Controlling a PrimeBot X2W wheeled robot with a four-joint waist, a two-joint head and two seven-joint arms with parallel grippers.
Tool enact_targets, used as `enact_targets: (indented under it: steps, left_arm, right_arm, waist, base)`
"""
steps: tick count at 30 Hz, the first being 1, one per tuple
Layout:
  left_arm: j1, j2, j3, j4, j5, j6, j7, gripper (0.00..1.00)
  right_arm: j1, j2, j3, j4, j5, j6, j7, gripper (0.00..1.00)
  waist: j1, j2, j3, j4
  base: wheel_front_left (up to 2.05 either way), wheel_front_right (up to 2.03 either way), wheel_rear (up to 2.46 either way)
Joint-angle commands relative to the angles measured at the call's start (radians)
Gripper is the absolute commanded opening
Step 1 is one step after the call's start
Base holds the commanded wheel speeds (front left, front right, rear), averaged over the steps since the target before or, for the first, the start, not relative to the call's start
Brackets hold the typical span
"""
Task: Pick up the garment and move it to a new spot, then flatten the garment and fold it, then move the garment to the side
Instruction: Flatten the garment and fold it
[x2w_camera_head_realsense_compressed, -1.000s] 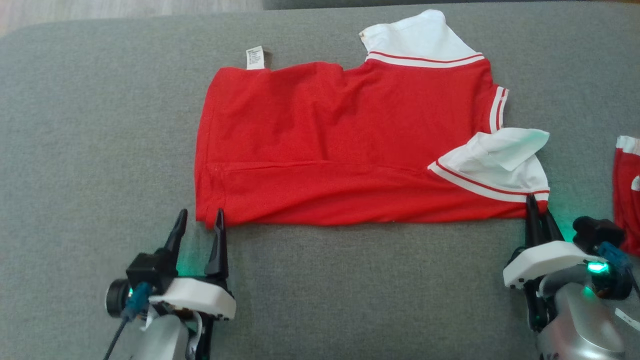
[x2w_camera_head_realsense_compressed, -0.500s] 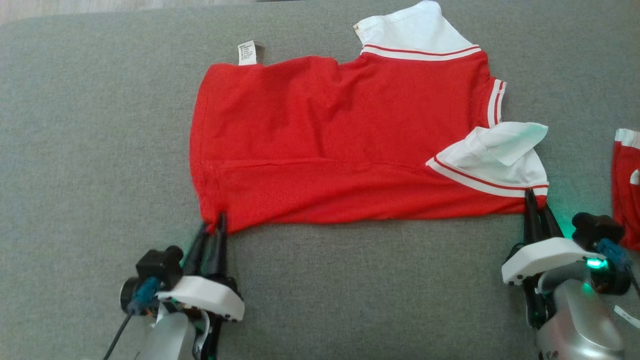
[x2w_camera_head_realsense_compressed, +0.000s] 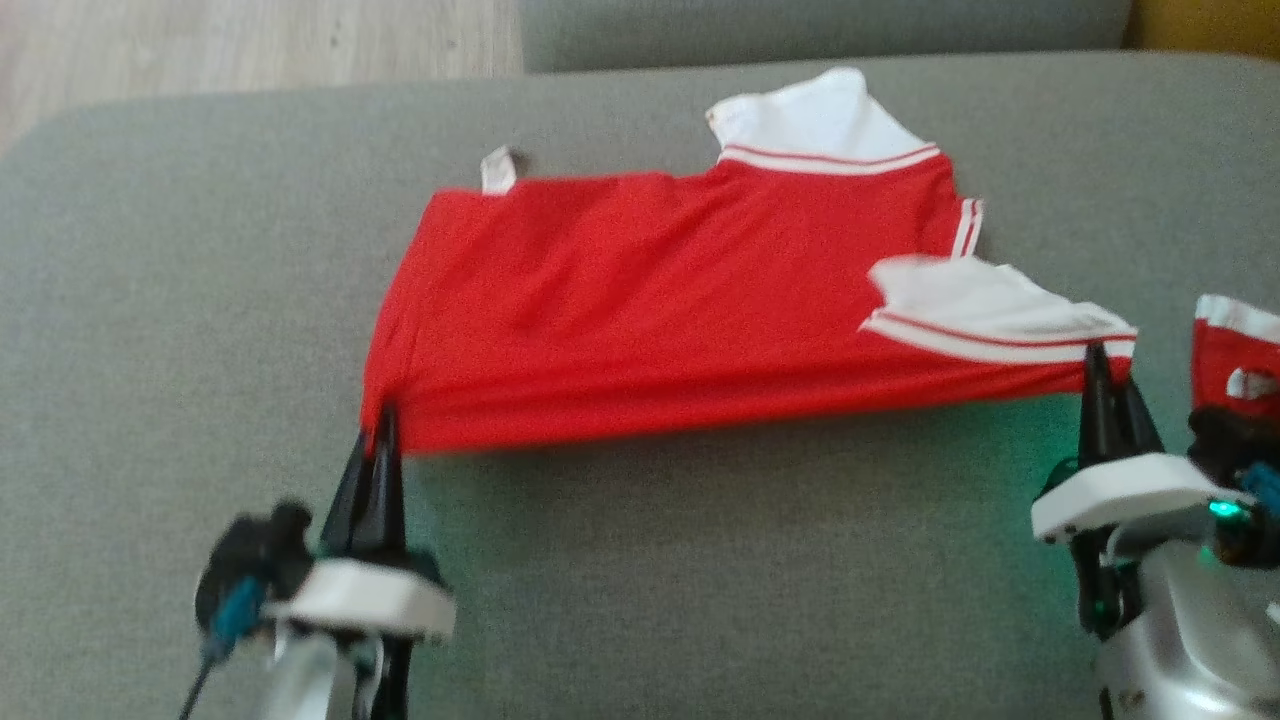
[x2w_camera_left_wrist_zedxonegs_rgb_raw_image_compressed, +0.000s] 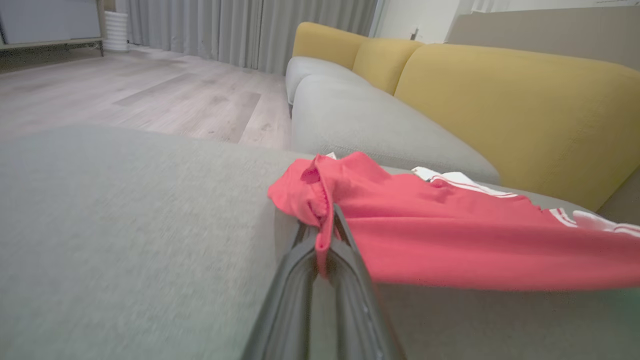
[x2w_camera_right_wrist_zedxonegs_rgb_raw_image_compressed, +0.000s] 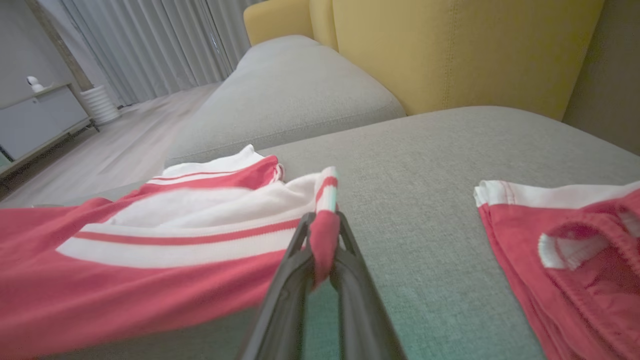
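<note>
Head view shows the left tool (x2w_camera_head_realsense_compressed: 380, 425) at the lower left, fingers pointing up and pinched tight on the near left corner of the red garment (x2w_camera_head_realsense_compressed: 640, 300). The right tool (x2w_camera_head_realsense_compressed: 1108, 365) at the lower right stands likewise, clamped on the near right corner by the white, red-striped sleeve. Between the two grips the near hem stretches taut, raised off the grey sofa cushion (x2w_camera_head_realsense_compressed: 700, 580) (a shadow lies under it), the far part rests on the cushion, and a second red garment (x2w_camera_head_realsense_compressed: 1232, 345) lies just beside the right tool.

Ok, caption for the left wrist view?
Left pincer shut on a bunched corner of the red shirt, over a grey sofa cushion.
</note>
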Motion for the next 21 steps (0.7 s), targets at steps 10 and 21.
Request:
enact_targets:
  steps: [10, 21]
  left_arm:
    - [0.205, 0.018, 0.022, 0.029, -0.041, 0.056, -0.005, 0.0]
    - [0.1, 0.02, 0.003, 0.028, -0.02, 0.075, -0.005, 1.0]
  right_arm:
    - [0.222, -0.038, 0.093, -0.111, 0.093, -0.001, 0.022, 0.0]
    - [0.2, -0.037, 0.103, -0.188, 0.062, -0.001, 0.026, 1.0]
  waist:
    - [0.0, 0.0, -0.105, -0.001]
    - [0.0, 0.0, -0.048, 0.01]
  base:
    - [0.0, 0.0, 0.0]
    - [0.0, 0.0, 0.0]
